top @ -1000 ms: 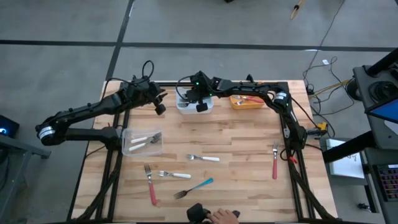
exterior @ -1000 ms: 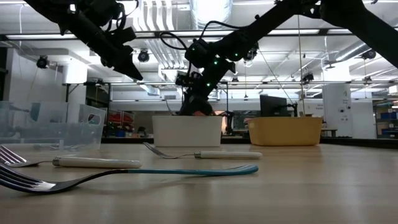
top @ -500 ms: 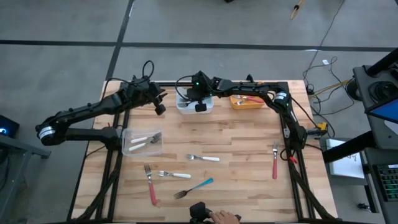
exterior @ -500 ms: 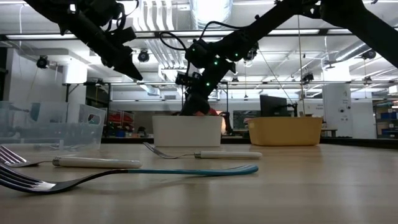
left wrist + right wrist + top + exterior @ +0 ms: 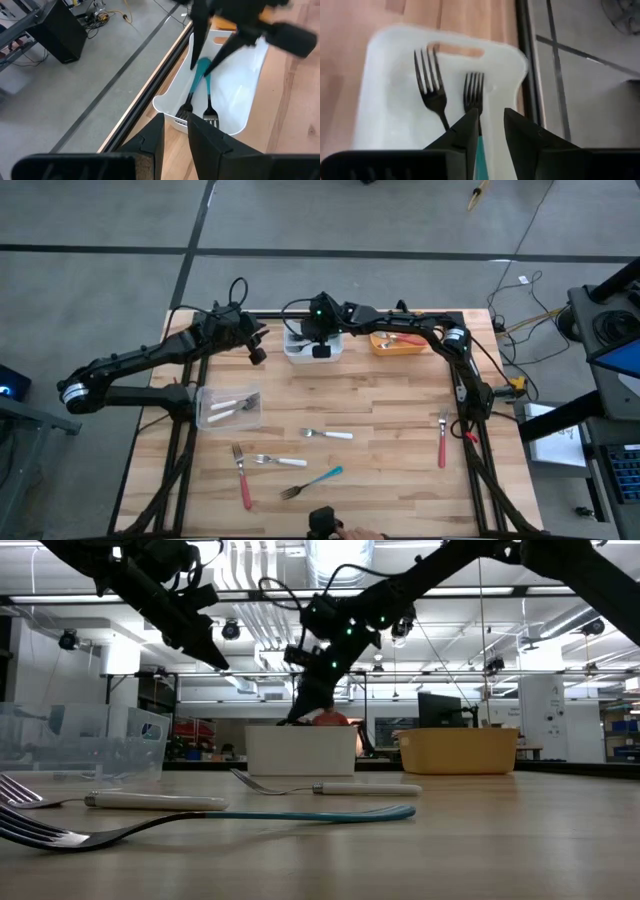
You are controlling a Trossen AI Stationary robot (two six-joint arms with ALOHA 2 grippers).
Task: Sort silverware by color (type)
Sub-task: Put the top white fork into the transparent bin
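The white bin (image 5: 300,348) stands at the table's far edge with two teal-handled forks (image 5: 192,95) lying in it, heads on its floor. My right gripper (image 5: 320,352) hangs over this bin, open, its fingertips on either side of a teal handle's upper end (image 5: 202,67). My left gripper (image 5: 257,356) waits in the air left of the bin, open by a narrow gap (image 5: 175,135), nothing in it. On the table lie two white-handled forks (image 5: 328,434) (image 5: 272,461), a teal fork (image 5: 312,480) and two red forks (image 5: 243,477) (image 5: 442,440). My right gripper comes at the teal fork slanting down from the table's right, its fingers (image 5: 196,40) standing on either side of the handle's free end (image 5: 481,152). I cannot tell whether a finger still touches it. The fork's head (image 5: 474,92) lies on the bin's floor.
An orange bin (image 5: 395,343) with red-handled pieces stands right of the white one. A clear bin (image 5: 228,408) with white-handled pieces is at the left. A dark object (image 5: 320,522) and part of a hand (image 5: 352,533) show at the near edge.
My right gripper has rolled about its wrist above the white bin and its fingers have parted, letting the teal fork lie in the bin. The hand at the near edge has drawn back.
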